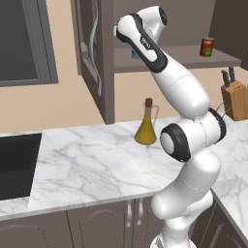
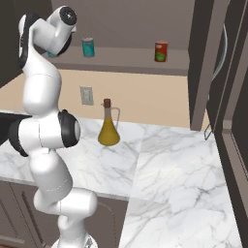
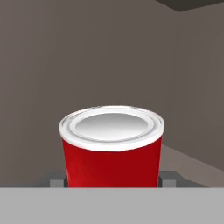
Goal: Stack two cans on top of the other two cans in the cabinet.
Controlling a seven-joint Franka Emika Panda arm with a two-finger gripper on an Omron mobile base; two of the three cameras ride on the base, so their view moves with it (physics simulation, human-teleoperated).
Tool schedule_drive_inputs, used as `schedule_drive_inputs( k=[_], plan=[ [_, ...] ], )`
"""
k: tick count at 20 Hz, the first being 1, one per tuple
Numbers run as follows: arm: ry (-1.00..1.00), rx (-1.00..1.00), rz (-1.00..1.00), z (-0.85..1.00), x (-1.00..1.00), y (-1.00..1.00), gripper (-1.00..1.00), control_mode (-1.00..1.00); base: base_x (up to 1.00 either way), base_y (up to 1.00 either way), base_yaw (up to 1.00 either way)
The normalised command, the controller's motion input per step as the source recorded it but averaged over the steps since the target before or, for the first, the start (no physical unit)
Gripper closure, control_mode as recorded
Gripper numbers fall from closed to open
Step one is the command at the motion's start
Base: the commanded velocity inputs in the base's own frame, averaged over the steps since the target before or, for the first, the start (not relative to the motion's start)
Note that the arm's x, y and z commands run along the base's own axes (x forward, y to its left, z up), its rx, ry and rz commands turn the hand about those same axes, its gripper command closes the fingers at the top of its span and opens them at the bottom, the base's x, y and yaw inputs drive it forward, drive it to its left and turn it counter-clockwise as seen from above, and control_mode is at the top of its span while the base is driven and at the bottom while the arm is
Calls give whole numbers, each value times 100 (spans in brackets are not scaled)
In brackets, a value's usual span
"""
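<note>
Cabinet (image 2: 203, 58) shelf over white marble counter (image 1: 97, 160); beige wall behind.

Even, diffuse rendered light with no visible lamp. The white-veined marble counter (image 1: 97, 160) is bright and shows no glare; the amber glass oil bottle (image 1: 146, 130) casts only a faint, soft shadow. The dark grey-brown wall cabinet (image 1: 174, 60) is dim inside. In the hand view the red can's silver lid (image 3: 111, 124) carries a smooth pale sheen. Edges look slightly soft and jagged; no lens distortion.
</note>
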Motion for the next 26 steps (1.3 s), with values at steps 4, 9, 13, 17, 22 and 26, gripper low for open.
schedule_drive_inputs(
  k=[4, 9, 13, 17, 22, 26],
  plan=[
    [-3, -1, 2, 1, 12, 10, 100, -100, 0, 0, 0],
    [-3, 0, 0, 0, 18, 5, 100, -100, 0, 0, 0],
    [0, 0, 0, 0, 14, 0, 100, -100, 0, 0, 0],
    [0, 0, 0, -4, 9, 0, 100, -100, 0, 0, 0],
    [0, 0, 0, -8, 3, 2, 100, -100, 0, 0, 0],
    [0, 0, 0, -11, 2, 2, 100, -100, 0, 0, 0]
  ],
)
